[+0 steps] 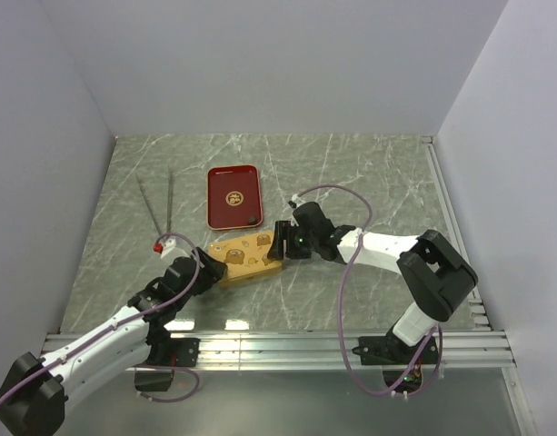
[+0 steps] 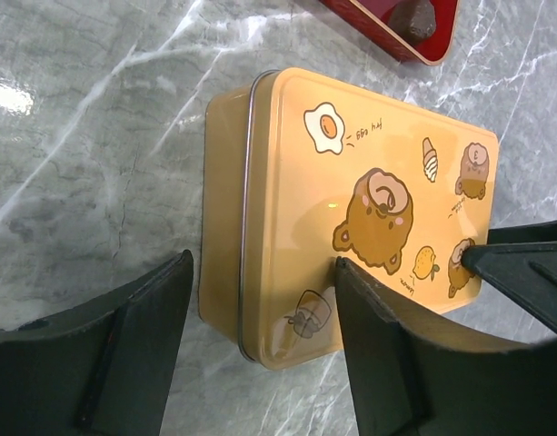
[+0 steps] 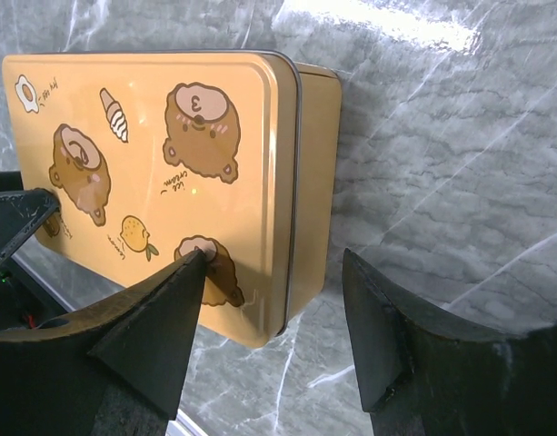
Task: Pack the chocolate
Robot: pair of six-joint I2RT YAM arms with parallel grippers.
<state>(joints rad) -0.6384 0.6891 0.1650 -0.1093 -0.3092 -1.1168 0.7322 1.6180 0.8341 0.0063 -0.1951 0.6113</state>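
One chocolate [image 2: 412,18]; tin [image 3: 251,136] reads "fry egg".

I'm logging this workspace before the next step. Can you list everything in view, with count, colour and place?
tin: one, gold with bear drawings, lid on, mid-table.
tray: one, red, just beyond the tin.
chocolate: one dark brown piece visible, in the tray's near right corner.
sticks: two, thin, dark, lying left of the tray.
table: one, grey-green marble.
left end effector: one, black, open, straddling the tin's left end.
right end effector: one, black, open, straddling the tin's right end.
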